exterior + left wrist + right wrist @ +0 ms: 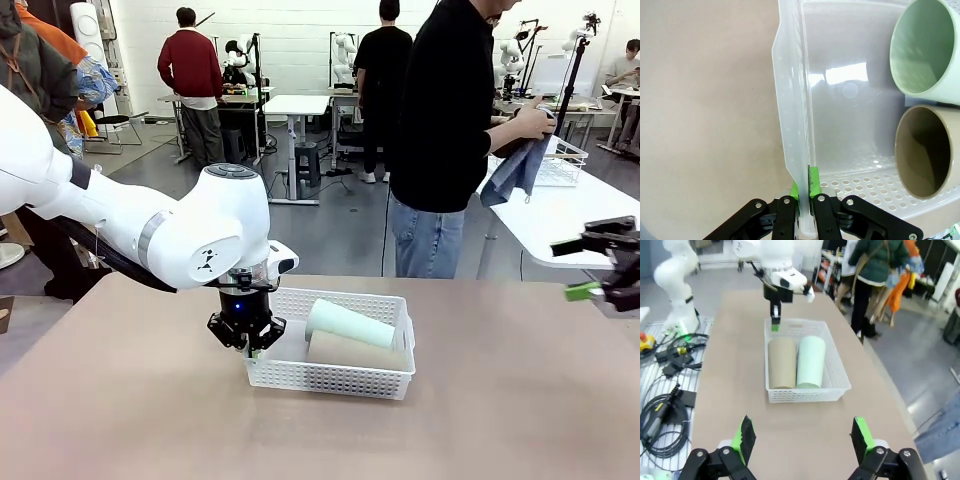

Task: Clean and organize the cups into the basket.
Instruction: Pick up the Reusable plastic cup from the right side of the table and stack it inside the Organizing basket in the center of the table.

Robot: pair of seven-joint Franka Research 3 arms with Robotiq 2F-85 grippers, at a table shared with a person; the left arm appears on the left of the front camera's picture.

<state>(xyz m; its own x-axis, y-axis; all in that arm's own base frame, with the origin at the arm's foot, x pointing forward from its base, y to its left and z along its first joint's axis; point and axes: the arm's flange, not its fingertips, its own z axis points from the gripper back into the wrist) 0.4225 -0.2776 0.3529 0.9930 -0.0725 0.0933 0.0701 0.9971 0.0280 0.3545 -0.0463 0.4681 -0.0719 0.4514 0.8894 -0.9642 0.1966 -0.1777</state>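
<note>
Basket (335, 380) is pinched tight at one short end wall by the left gripper (252, 347). Mint cup (350, 322) and tan cup (355, 351) are laid inside. Right gripper (803, 434) is held spread wide over bare table (500, 420).

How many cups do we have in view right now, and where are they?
2. The mint green cup and the tan cup lie side by side in the white basket. The person's cloth may hide another.

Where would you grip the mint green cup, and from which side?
Probably the mouth's rim, from above, one finger inside: the mint green cup lies on its side beside the tan cup, its open mouth facing the bare end of the basket.
</note>
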